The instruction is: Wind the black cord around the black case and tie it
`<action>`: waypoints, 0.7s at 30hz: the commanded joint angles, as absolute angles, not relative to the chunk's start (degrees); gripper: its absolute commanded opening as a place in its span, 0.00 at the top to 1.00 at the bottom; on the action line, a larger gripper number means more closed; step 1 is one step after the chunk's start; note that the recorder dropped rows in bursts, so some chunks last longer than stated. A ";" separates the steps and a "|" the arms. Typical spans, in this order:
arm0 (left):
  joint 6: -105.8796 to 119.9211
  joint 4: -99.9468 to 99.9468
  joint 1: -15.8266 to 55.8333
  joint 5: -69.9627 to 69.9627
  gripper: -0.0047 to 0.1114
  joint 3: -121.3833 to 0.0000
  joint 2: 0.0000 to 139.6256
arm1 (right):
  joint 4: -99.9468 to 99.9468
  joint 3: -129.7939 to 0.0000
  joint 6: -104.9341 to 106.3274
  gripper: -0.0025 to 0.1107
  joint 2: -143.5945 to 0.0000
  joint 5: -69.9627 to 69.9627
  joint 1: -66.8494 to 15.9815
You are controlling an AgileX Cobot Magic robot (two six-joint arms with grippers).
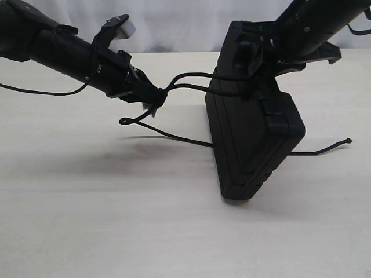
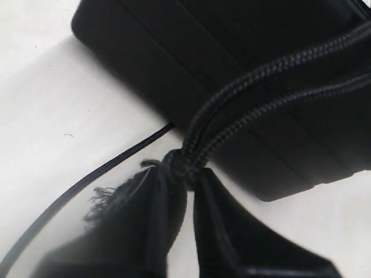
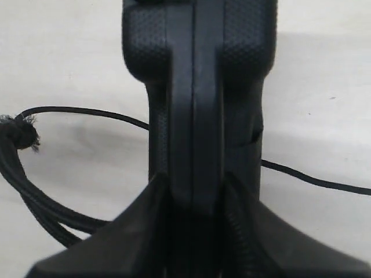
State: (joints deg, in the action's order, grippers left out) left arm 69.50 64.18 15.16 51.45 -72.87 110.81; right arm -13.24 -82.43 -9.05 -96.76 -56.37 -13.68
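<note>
The right end effector [image 3: 197,185] gripped the tilted black case [image 1: 252,139] (a corner on the tabletop [image 1: 87,220]) while, beside the case, the left end effector [image 2: 188,174] pinched the black cord [image 2: 278,65].

case [image 1: 255,139]: tilted on table [image 1: 116,231], right side | cord [image 1: 203,74]: runs from case left to left pincer [image 1: 152,101]

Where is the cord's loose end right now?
The cord's loose end lies on the table at the exterior view's far right, past the case; the left gripper pinches the cord's knotted part.
</note>
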 commanded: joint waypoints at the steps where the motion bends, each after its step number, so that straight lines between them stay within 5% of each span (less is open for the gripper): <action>1: 71.60 64.48 17.86 49.27 0.96 -72.80 110.31 | -11.72 -82.63 -9.28 0.94 -97.16 -57.32 -13.55; 21: 80.90 57.30 22.37 44.11 0.96 -72.80 105.81 | -16.00 -82.63 -8.69 0.94 -97.16 -57.16 -13.98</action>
